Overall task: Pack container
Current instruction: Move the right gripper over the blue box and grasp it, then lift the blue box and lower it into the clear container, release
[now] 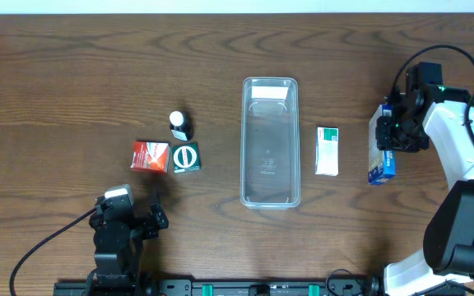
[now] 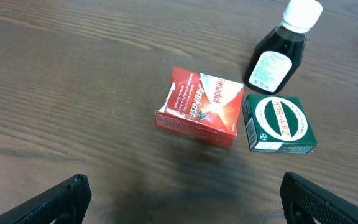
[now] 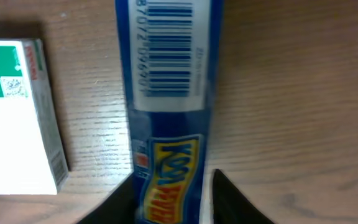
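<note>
A dark wooden table [image 1: 72,74] seen from above, with two robot arms reaching in from the near edge

The container [image 1: 270,144], a grey narrow bin, lies open side up in the middle of the table. Its long sides run from near to far, and its floor is plain. Neither hand touches it.

To the right of the container, close by but apart from it, a white box [image 1: 327,150] with a green end lies flat, parallel to the bin. Further right is a blue box [image 1: 381,156], also long and narrow. The right hand [image 1: 395,131] is closed on this blue box. In the right wrist view its two dark fingers [image 3: 126,199] press against either side of the blue box [image 3: 169,93], which carries a barcode and yellow lettering. The white box [image 3: 17,118] lies on the wood to one side of it.

To the left of the container, well apart from it, three small things form a cluster. A red box [image 1: 150,156] and a green box [image 1: 186,157] sit side by side, almost touching. A dark bottle [image 1: 178,125] with a white cap stands just beyond the green box.

The left hand [image 1: 130,218] hangs near the front edge of the table, short of this cluster, with its jaws spread wide and gripping nothing. The left wrist view shows the red box [image 2: 199,107], green box [image 2: 280,123] and bottle [image 2: 278,53] ahead of the hand's fingertips [image 2: 61,199]
</note>
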Robot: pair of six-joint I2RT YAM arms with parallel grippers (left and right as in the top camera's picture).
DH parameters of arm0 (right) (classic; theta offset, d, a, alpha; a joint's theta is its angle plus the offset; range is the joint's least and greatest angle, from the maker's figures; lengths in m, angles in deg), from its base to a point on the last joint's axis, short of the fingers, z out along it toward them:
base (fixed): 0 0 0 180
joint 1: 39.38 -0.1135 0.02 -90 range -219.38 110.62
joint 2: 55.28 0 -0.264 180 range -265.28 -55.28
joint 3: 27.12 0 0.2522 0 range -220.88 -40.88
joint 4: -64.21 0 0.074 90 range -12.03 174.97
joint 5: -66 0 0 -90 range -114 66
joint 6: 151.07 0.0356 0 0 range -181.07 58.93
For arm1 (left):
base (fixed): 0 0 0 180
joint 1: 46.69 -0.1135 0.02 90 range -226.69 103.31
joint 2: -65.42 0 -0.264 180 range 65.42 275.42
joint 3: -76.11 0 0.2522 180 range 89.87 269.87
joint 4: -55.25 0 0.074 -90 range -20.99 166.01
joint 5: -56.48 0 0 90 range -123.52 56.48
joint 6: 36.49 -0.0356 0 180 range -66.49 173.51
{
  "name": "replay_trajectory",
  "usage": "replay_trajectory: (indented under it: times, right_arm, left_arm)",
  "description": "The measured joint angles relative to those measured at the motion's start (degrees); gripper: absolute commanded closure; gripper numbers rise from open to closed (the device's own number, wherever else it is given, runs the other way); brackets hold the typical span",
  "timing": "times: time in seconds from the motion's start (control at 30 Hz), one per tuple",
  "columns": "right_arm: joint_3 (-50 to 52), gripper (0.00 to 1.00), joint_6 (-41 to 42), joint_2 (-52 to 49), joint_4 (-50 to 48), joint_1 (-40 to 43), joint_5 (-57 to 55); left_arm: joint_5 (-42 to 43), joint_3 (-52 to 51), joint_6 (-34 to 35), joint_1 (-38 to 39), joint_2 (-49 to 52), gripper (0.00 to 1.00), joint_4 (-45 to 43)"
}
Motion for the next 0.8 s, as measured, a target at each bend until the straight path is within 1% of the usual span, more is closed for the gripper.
replay_trajectory:
  times: [0.07, 0.2, 0.23, 0.37, 0.4, 0.5, 0.67, 0.8]
  right_arm:
    - [0.0, 0.78, 0.8, 0.0, 0.0, 0.0, -0.4]
    - [0.0, 0.82, 3.0, 0.1, 0.2, 0.0, -0.8]
    - [-0.1, 0.86, 3.7, 0.3, 0.7, -0.1, -0.8]
    - [-1.8, 0.93, 5.5, 3.3, 3.5, -1.6, -1.0]
    - [-2.5, 0.95, 6.2, 5.0, 4.3, -2.6, -1.1]
    - [-4.9, 0.96, 7.8, 10.5, 5.2, -6.2, -1.0]
    - [-7.5, 0.97, 11.8, 20.0, 3.2, -16.2, -0.6]
    - [-7.6, 0.97, 18.0, 22.9, 0.7, -23.5, -0.3]
  left_arm:
    - [0.0, 0.0, 0.0, 0.0, 0.0, 0.02, 0.0]
    - [0.0, 0.0, 0.0, 0.0, 0.0, 0.02, 0.0]
    - [0.0, 0.0, 0.0, 0.0, 0.0, 0.02, 0.0]
    - [0.0, 0.0, 0.0, 0.0, 0.0, 0.02, 0.0]
    - [0.0, 0.0, 0.0, 0.0, 0.0, 0.02, 0.0]
    - [0.0, 0.0, 0.0, 0.0, 0.0, 0.02, 0.0]
    - [0.0, 0.0, 0.0, 0.0, 0.0, 0.02, 0.0]
    - [0.0, 0.0, 0.0, 0.0, 0.0, 0.02, 0.0]
